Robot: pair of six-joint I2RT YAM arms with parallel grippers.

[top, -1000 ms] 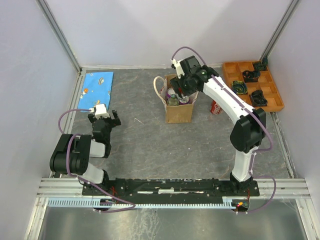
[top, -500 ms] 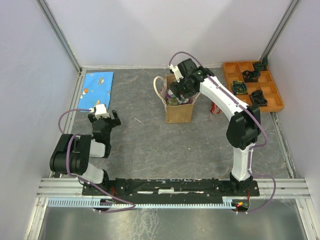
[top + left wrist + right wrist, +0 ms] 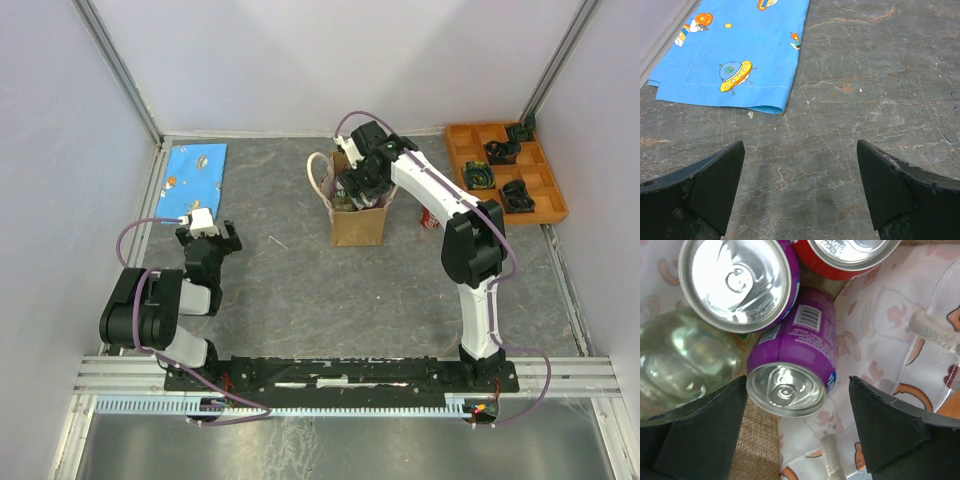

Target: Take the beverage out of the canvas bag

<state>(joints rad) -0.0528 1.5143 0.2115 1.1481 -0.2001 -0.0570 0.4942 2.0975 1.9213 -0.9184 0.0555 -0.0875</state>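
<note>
- A blue cloth printed with cartoon spaceships [image 3: 196, 168] lies flat at the far left of the grey stone-look table [image 3: 280, 290]. The left wrist view cuts off its far end.
- The left gripper [image 3: 207, 232] sits low over the table near the cloth. Its two black fingers [image 3: 705, 185] are spread wide with only bare table between them, and their bases run out of the frame.
- The small boxy tan-brown canvas bag [image 3: 358, 225] stands upright at mid-table. A cream-white loop handle [image 3: 320, 178] droops over its left side.
- The right gripper [image 3: 358, 185] is dipped into the bag's mouth and hides most of the contents from above.
- In the right wrist view its fingers stand apart on either side of a small purple drink can [image 3: 792, 365], which leans with its silver top upward. Whether the left finger touches it is unclear.
- Beside that can sit a blurred pale-green clear bottle [image 3: 680, 365], a second purple can [image 3: 737, 282] standing upright, and a red can [image 3: 845, 255] cut off by the top edge.
- Right of the bag, only a sliver of another red drink can [image 3: 428, 218] shows behind the right arm.
- An orange compartment tray [image 3: 505, 170] at far right holds dark objects too small to identify.
</note>
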